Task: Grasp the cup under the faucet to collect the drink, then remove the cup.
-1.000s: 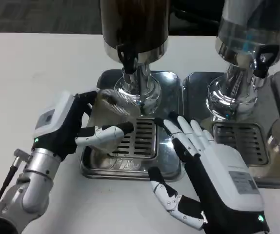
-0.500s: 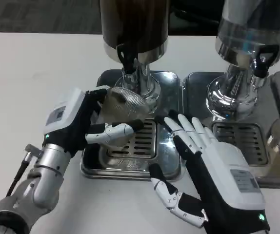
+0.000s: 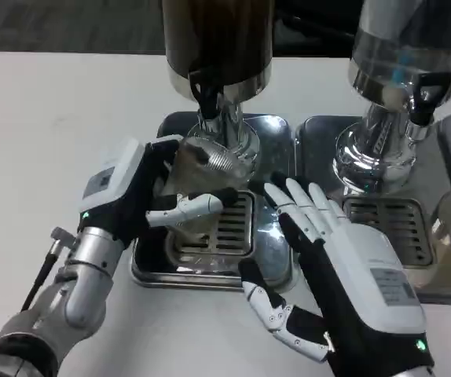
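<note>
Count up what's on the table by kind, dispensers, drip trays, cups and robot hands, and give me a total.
Drink dispensers: 2, dark one, clear one
Steel drip trays: 2 whole, and; a third's edge shows at far right
Clear cups: 1
Robot hands: 2, left robot hand, right robot hand
Total: 7

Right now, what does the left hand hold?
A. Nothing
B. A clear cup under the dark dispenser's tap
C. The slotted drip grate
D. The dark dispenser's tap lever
B: the left hand grips the clear cup beneath the tap, above the drip tray.
</note>
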Motion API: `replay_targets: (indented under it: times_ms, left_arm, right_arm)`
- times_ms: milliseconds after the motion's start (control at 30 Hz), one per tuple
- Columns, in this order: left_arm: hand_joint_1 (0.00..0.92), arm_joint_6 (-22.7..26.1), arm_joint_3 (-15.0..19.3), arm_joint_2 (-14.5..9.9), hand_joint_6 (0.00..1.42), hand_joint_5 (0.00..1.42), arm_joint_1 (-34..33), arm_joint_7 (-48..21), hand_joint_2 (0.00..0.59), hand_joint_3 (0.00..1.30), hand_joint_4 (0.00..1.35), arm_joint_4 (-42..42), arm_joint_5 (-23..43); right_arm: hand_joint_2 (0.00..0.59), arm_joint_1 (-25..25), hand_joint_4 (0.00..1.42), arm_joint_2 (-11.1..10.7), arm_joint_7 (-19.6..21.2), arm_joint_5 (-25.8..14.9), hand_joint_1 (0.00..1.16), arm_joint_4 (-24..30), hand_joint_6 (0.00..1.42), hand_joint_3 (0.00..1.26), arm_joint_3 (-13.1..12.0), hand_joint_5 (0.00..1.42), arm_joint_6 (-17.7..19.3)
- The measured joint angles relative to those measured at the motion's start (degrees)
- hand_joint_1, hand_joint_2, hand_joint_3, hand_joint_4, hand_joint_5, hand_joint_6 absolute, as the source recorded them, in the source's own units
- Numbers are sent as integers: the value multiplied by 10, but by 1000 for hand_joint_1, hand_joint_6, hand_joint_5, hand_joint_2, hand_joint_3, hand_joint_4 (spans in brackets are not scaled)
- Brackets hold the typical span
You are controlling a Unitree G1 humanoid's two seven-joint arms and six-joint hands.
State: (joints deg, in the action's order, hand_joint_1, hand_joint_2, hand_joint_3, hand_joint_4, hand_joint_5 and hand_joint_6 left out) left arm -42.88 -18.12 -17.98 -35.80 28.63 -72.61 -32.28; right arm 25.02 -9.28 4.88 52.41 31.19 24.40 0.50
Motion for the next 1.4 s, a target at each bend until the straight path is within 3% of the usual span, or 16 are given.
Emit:
replay_targets:
  times_ms: [767,1400]
  left_arm:
    - [363,9,-23,7,1215,983,-10,-6,42,673,758,-2,-9]
    - [305,7,-12,13,1192,982,13,42,63,674,757,-2,-6]
  right_arm:
    - [474,-1,54,5,0,-4,484,-4,46,125,0,3,0]
    - [474,-15,56,4,0,-20,480,-16,47,125,-1,19,0]
